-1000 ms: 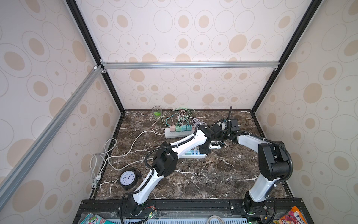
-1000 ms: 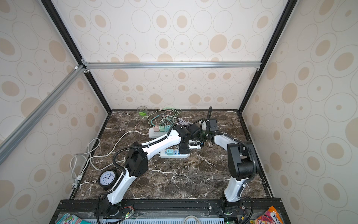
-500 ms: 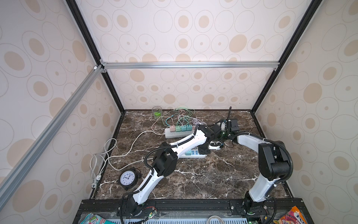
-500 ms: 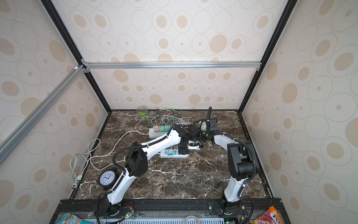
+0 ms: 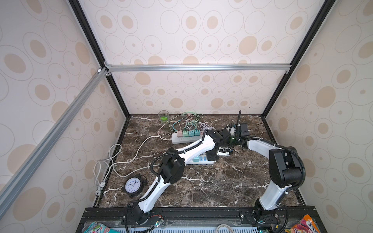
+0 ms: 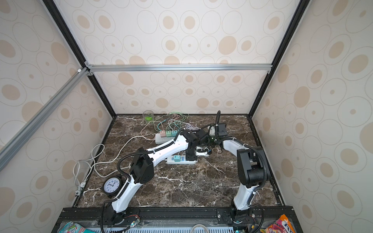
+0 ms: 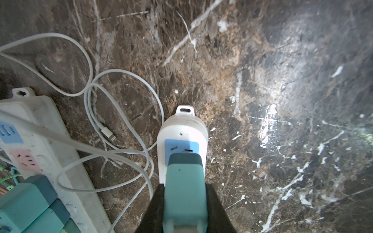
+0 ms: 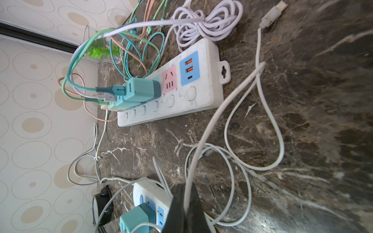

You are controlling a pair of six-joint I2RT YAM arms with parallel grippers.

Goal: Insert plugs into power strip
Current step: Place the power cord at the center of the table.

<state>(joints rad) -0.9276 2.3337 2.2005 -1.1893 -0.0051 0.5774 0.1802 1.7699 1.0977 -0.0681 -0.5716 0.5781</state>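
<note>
Dark marble tabletop, with a long white power strip lying out ahead of the right gripper and carrying a row of pink, green and teal plugs at the end farther from it. Short white power strip directly ahead of the left gripper, jaws clamped on a teal plug with its dark end against the strip's blue socket. Right gripper closed tight on a thin white cable, rising out from between the jaws toward the long strip.
</note>
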